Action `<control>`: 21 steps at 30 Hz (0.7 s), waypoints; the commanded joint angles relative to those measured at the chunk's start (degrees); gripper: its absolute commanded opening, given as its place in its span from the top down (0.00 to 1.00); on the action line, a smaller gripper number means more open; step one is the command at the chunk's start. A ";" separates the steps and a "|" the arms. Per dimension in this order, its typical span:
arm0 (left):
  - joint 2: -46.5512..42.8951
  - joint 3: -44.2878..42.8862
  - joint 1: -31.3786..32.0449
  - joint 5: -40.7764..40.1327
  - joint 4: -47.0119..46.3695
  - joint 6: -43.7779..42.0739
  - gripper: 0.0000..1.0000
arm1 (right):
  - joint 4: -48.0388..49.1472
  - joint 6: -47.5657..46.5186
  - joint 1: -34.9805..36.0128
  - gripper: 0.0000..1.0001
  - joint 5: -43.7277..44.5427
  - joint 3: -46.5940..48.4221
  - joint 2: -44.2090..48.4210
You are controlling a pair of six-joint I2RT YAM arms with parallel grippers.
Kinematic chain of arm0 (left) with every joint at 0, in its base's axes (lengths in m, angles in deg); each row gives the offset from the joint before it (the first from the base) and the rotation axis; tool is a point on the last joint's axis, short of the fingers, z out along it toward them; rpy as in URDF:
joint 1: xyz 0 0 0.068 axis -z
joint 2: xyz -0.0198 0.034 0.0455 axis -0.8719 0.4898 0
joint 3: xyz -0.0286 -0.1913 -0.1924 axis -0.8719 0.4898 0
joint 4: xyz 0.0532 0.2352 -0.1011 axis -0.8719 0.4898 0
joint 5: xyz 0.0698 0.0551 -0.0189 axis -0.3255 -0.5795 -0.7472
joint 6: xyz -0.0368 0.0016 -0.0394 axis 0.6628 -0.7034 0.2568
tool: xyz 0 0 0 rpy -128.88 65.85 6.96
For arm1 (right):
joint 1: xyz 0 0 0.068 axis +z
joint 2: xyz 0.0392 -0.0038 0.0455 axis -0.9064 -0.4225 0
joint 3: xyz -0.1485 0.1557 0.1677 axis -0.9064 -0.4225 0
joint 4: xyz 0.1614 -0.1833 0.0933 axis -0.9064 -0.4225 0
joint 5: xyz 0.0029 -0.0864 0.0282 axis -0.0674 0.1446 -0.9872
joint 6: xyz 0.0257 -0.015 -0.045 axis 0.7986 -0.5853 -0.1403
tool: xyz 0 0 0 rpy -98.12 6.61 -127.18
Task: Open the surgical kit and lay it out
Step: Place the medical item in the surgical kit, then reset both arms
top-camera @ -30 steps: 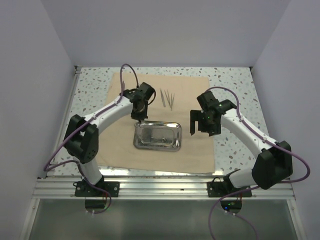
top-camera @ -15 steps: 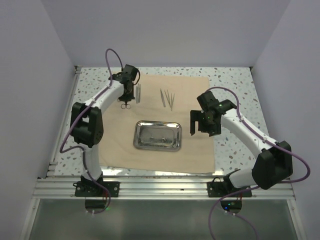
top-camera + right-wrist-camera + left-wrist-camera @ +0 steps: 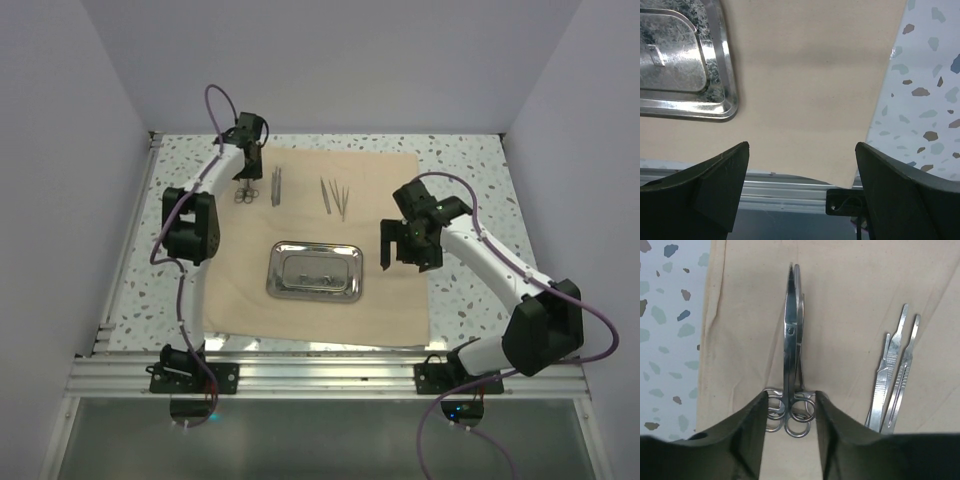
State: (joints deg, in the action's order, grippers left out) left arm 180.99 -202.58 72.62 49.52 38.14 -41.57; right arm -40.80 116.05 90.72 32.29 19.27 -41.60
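Observation:
The beige cloth wrap (image 3: 300, 305) lies spread flat on the table. The steel tray (image 3: 273, 272) sits at its middle, with a small item still in it. My left gripper (image 3: 247, 178) is at the cloth's far left. In the left wrist view its fingers (image 3: 752, 425) stand apart, and the ring handles of the scissors (image 3: 792, 340) lie flat on the cloth between them. Flat steel handles (image 3: 897, 370) lie just to the right. My right gripper (image 3: 402, 252) hovers open and empty over the cloth (image 3: 810, 75), right of the tray (image 3: 727, 80).
More thin instruments (image 3: 335, 197) lie in a row on the cloth behind the tray. Speckled tabletop (image 3: 470, 190) borders the cloth on both sides. An aluminium rail (image 3: 785, 187) runs along the near edge. Walls close in at the left, right and back.
My left arm has swung from the tray to the cloth's far left with the scissors. They now lie on the cloth and its jaws have parted. The right arm has not moved.

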 commanded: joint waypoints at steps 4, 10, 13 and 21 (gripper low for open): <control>-2.72 -1.92 -0.78 -0.96 -0.99 -0.51 0.37 | -0.96 0.33 -0.14 0.07 1.26 3.04 -0.70; -14.40 8.16 -0.78 -1.32 -0.12 0.10 0.34 | 1.41 -0.80 -0.14 0.02 -0.67 5.24 0.78; -23.62 16.68 -0.61 1.93 -1.87 0.54 0.36 | 5.35 -1.77 -0.23 0.02 -1.02 8.14 5.26; -49.20 37.44 0.45 10.02 -8.98 2.56 0.38 | 14.33 0.42 -0.23 0.01 2.05 16.93 13.53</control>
State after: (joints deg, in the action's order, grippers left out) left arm 138.28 -170.39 72.64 55.64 34.40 -40.54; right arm -32.60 115.78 90.70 32.29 33.08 -31.04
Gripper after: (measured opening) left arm 0.626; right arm 0.984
